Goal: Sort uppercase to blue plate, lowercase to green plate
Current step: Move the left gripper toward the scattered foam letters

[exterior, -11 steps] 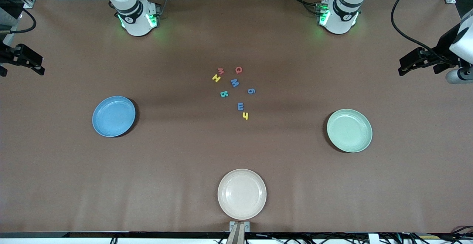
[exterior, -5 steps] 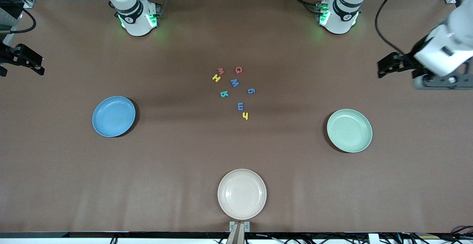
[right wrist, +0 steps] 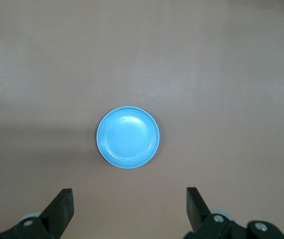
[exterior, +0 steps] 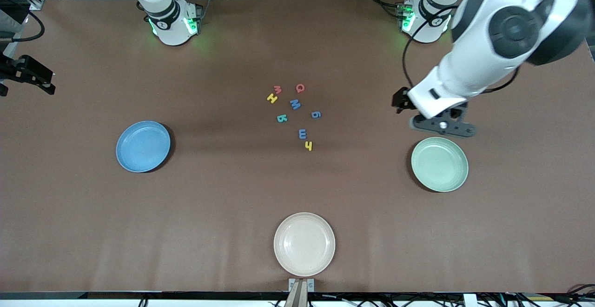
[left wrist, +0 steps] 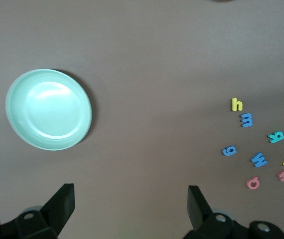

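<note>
Starting at the right arm's end of the table, your right gripper is hanging at the table's edge with its jaws spread and nothing between them, and this arm is waiting; the blue plate is lying bare on the table below it, seen whole in the right wrist view. Moving toward the middle, all eight foam letters are sitting in a loose cluster on the brown table: the red m, yellow H, red Q, blue M, teal R, blue g, blue comb-shaped letter and yellow h. The cream plate is lying nearest the front camera and plays no part. Toward the left arm's end, your left gripper is hovering over the table just beside the green plate, fingers wide apart and empty. No letter is sorted yet, so you are probably making the first approach, though which letter it is aiming for I cannot tell. Next you need to bring it over the cluster, likely a lowercase piece, and lower carefully onto one thin letter without nudging its neighbours.
</note>
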Controlling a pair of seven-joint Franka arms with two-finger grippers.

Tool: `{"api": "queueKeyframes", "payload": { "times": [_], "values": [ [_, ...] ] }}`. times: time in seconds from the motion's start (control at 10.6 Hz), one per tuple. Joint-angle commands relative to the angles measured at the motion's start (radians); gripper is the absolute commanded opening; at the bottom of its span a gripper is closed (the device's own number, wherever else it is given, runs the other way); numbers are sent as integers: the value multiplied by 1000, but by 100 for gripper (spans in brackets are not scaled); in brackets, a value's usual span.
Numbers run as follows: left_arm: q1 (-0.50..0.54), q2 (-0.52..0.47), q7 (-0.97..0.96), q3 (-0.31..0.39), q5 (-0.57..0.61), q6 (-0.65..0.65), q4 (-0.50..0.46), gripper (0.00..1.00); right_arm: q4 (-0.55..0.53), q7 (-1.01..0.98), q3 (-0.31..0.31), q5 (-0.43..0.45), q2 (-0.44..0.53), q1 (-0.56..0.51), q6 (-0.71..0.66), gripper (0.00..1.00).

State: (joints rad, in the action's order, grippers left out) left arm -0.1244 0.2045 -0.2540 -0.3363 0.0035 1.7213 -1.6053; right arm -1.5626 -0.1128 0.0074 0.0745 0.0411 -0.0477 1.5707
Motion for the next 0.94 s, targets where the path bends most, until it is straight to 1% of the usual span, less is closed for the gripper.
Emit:
{"api": "queueKeyframes", "payload": {
  "times": [0.0,0.09,0.19,0.28,0.47,0.57,0.66,0.75,0.85],
  "values": [
    [-6,10,-44,-64,-17,78,-82,100,29,-1,3,8,-10,0,-15,100],
    [-9,27,-68,-91,-17,104,-100,100,27,-1,3,5,-10,0,-15,100],
    [-27,33,-137,-119,-10,141,-131,100,26,-10,3,4,-15,0,-15,100],
    [-52,36,-187,-128,-4,182,-171,100,26,-8,5,-5,-26,0,-15,100],
    [-61,35,-226,-159,-4,306,-279,100,19,1,8,-9,-35,11,-18,100],
    [-64,38,-255,-174,-4,366,-315,100,15,16,8,-9,-38,25,-61,100],
    [-81,50,-267,-181,-2,403,-333,100,13,109,8,-27,-46,60,-93,100],
    [-92,74,-271,-181,9,414,-334,100,7,277,8,-72,-46,98,-103,100],
    [-119,107,-280,-182,38,458,-332,100,3,383,8,-82,-46,135,-116,100]
  ]
}}
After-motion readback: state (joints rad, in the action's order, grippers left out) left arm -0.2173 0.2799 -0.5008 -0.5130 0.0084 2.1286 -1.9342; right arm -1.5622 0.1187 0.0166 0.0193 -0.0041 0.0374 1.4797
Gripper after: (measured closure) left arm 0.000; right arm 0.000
